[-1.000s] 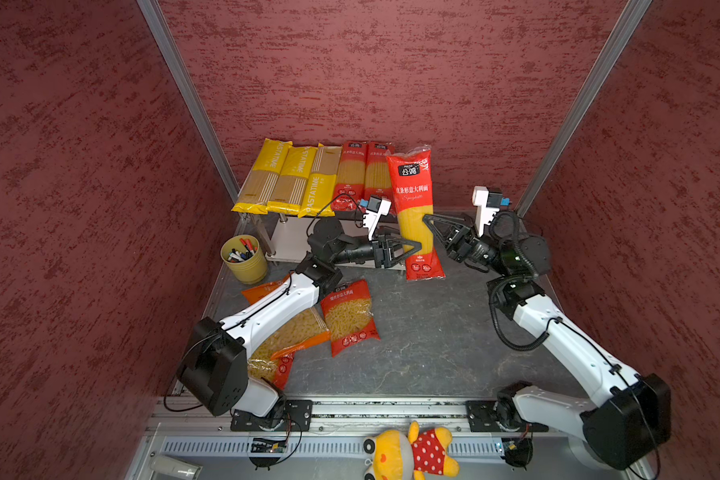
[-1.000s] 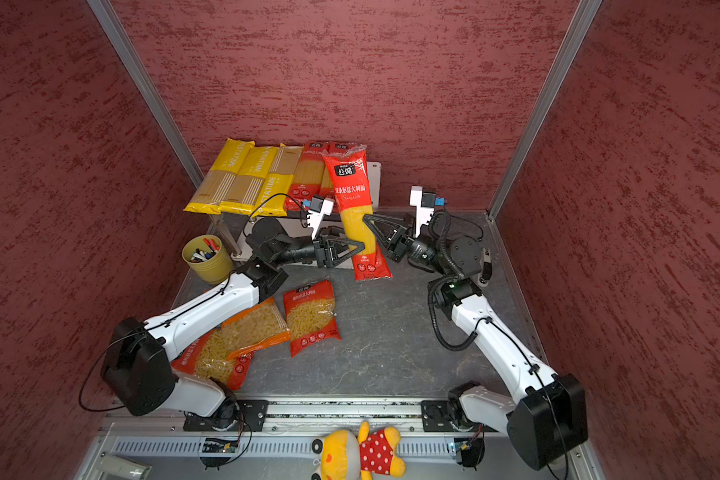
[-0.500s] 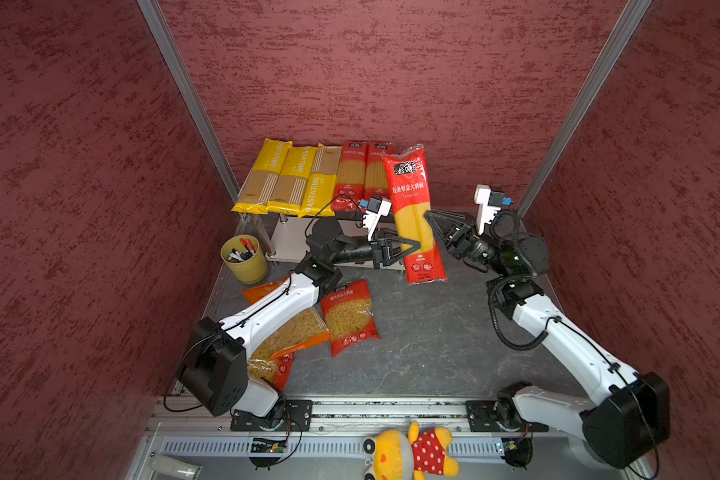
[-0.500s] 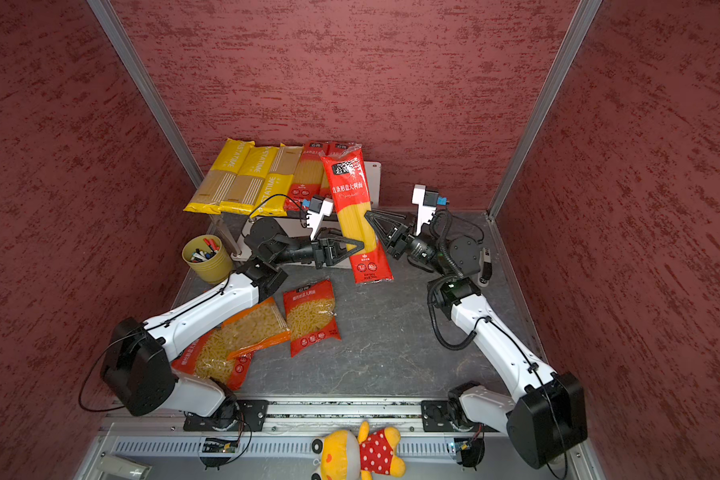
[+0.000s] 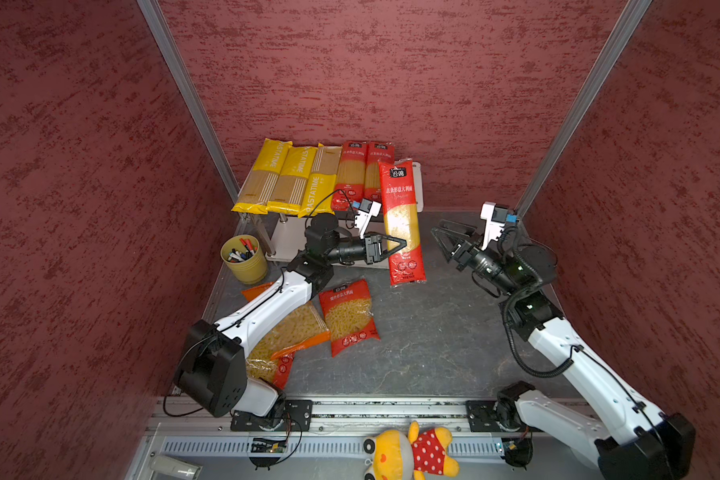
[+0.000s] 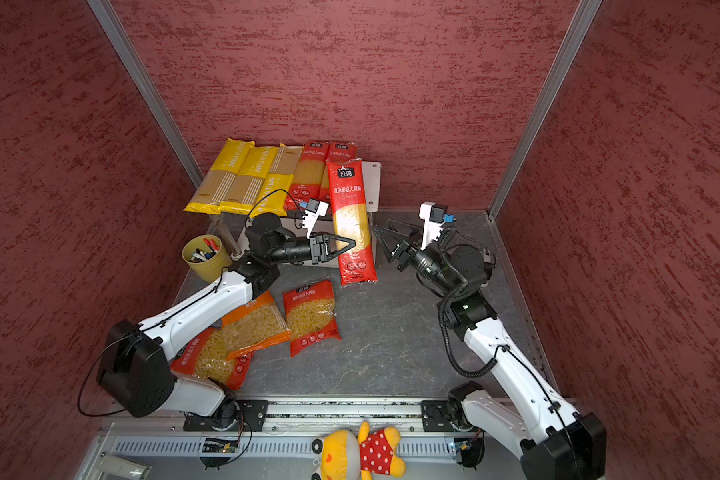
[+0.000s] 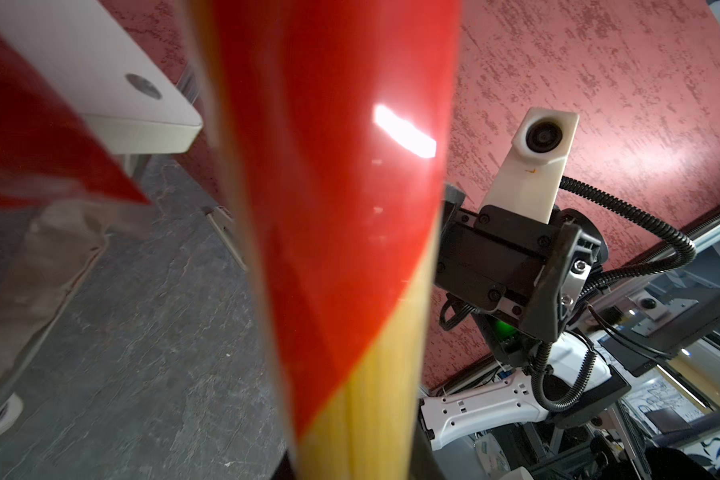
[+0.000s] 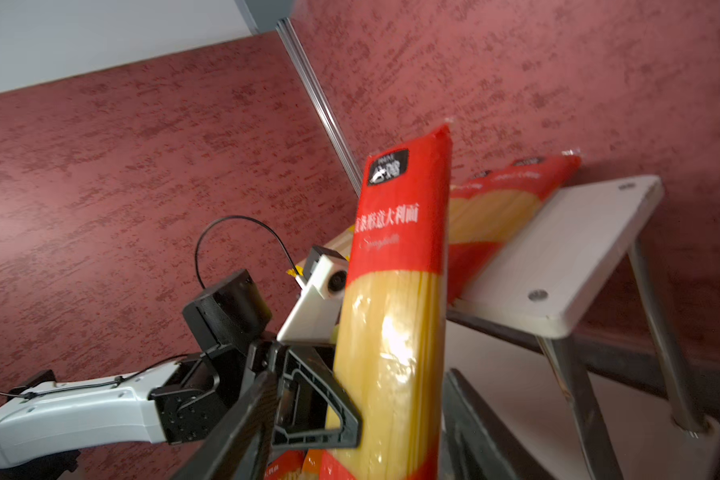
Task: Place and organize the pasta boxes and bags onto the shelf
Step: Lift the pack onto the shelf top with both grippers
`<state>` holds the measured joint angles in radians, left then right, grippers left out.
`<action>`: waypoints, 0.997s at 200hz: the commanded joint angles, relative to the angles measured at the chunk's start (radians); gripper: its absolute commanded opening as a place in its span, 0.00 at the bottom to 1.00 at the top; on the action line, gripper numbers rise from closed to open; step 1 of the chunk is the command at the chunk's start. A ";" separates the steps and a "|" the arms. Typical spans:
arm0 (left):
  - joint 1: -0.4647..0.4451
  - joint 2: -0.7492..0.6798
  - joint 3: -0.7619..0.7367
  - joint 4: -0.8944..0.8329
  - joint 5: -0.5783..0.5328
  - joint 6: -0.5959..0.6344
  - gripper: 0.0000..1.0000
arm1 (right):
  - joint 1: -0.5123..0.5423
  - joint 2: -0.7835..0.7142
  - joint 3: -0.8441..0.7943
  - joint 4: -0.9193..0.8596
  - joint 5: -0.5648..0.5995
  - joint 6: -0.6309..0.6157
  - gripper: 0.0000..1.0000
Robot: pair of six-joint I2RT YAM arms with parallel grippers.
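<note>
Held: red spaghetti pack point(image 8: 395, 291), near upright, clamped low on its length by the left gripper point(image 8: 350, 419).
Foreground: right gripper fingers point(image 8: 233, 432), dark and blurred, spread wide on either side of the pack.
Behind: shelf point(image 8: 558, 257), two red packs point(image 8: 495, 216) lying flat on its top board, one screwed corner bare.
Backdrop: mottled red wall point(image 8: 142, 166).

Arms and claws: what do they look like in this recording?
The left arm and right arm have white shells, black joints and black bases. The left claw and right claw are black, built of hollow triangular frames. A white camera block sits on each wrist. The right arm carries a ribbed black hose; the left, a thin black wire.
</note>
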<state>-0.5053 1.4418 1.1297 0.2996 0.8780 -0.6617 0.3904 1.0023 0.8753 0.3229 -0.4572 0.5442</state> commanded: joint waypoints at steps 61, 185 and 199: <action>0.016 0.016 0.174 0.111 0.016 -0.044 0.10 | 0.038 0.022 -0.115 -0.042 -0.077 0.124 0.67; 0.005 0.129 0.342 0.052 0.015 -0.091 0.14 | 0.064 0.129 -0.214 0.483 -0.152 0.421 0.38; 0.007 0.147 0.371 0.019 0.008 -0.099 0.16 | 0.064 0.136 -0.211 0.510 -0.135 0.425 0.30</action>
<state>-0.4950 1.5867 1.4120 0.2329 0.8909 -0.7597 0.4480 1.1275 0.6682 0.6895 -0.6018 0.9115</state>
